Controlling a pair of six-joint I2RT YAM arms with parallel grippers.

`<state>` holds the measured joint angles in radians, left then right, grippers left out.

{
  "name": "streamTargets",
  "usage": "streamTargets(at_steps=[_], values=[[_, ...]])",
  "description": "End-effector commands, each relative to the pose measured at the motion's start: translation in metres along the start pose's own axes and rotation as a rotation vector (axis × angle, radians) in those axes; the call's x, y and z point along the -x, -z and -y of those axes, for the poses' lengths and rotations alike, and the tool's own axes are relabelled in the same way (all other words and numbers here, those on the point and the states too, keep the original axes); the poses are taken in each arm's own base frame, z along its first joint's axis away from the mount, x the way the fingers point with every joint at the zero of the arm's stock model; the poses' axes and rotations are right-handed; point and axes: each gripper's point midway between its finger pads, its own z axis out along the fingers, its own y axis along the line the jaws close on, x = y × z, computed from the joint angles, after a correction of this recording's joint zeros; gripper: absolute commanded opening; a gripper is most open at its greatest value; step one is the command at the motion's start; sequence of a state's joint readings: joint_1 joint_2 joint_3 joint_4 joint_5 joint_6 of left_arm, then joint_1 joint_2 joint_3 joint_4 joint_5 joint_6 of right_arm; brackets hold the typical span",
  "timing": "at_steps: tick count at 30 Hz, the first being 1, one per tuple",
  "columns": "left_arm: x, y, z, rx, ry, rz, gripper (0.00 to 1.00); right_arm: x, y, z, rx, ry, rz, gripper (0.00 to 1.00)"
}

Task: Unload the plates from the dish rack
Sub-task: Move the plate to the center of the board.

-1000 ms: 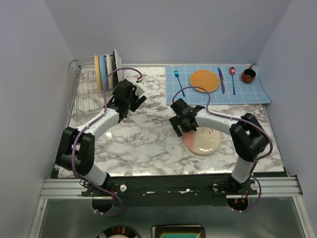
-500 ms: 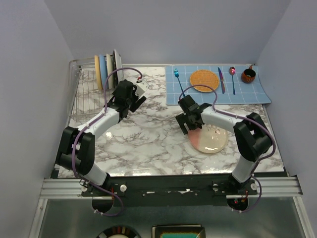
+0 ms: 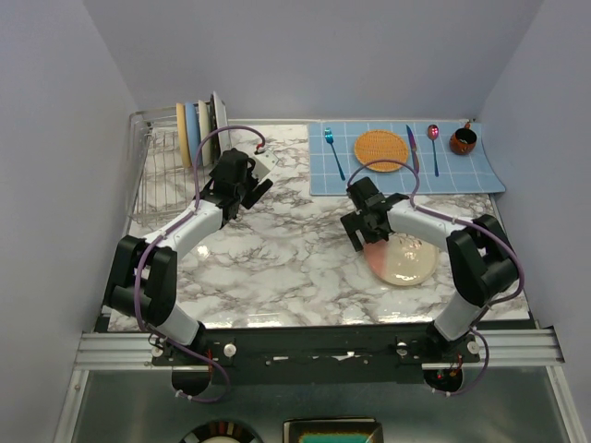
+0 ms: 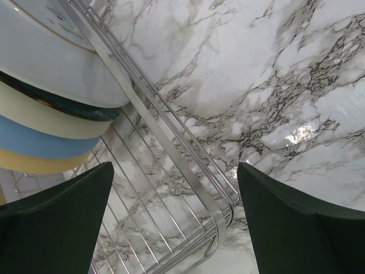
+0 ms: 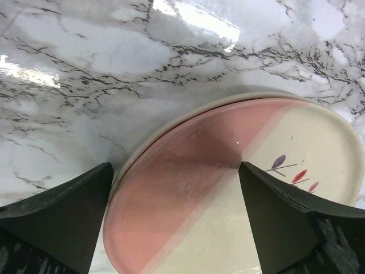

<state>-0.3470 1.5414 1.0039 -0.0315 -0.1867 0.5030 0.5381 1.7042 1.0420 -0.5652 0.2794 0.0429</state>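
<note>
The silver wire dish rack (image 3: 159, 185) stands at the table's back left, with several plates (image 3: 201, 129) upright at its far end. In the left wrist view the rack's rim (image 4: 171, 149) runs between the jaws and the plates' edges (image 4: 51, 74) fill the top left. My left gripper (image 3: 238, 185) hangs open just right of the rack, holding nothing (image 4: 177, 228). The pink and cream plate with a twig motif (image 3: 406, 263) lies flat on the marble at the right. My right gripper (image 3: 365, 231) is open over its pink half (image 5: 188, 188), with a finger on either side (image 5: 177, 222).
A blue grid mat (image 3: 462, 173) at the back right carries an orange woven disc (image 3: 381, 149), a blue fork (image 3: 333, 153), a knife (image 3: 413, 148), a spoon (image 3: 433, 143) and a brown cup (image 3: 463, 140). Walls close in on the left, back and right.
My right gripper has moved to the right, and the pink and cream plate has slid right along with it. The left arm has stayed still.
</note>
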Motion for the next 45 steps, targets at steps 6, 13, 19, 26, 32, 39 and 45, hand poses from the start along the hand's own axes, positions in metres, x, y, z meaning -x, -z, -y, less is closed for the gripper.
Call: streamTargets(at_steps=[6, 13, 19, 26, 32, 39, 45], values=[[-0.004, -0.001, 0.003, -0.003, 0.025, 0.001, 0.99, -0.032, -0.006, 0.038, -0.099, 0.042, -0.09, 1.0], [-0.007, -0.002, 0.005, -0.009, 0.024, -0.006, 0.99, -0.02, -0.003, 0.044, -0.109, 0.026, -0.06, 1.0], [-0.008, 0.0, 0.006, -0.01, 0.023, -0.005, 0.99, -0.006, 0.006, 0.046, -0.108, 0.014, -0.025, 1.0], [-0.01, -0.002, 0.008, -0.016, 0.023, -0.01, 0.99, 0.024, 0.031, 0.049, -0.083, -0.016, 0.042, 1.0], [-0.002, -0.002, 0.004, -0.005, 0.042, 0.009, 0.99, 0.039, 0.05, 0.046, -0.039, -0.027, 0.074, 1.0], [0.026, 0.007, -0.035, 0.098, 0.074, 0.048, 0.99, 0.098, 0.095, 0.058, -0.03, -0.038, 0.311, 1.0], [0.049, 0.033, -0.11, 0.26, 0.239, 0.097, 0.98, 0.141, 0.138, 0.074, -0.063, -0.077, 0.558, 1.0]])
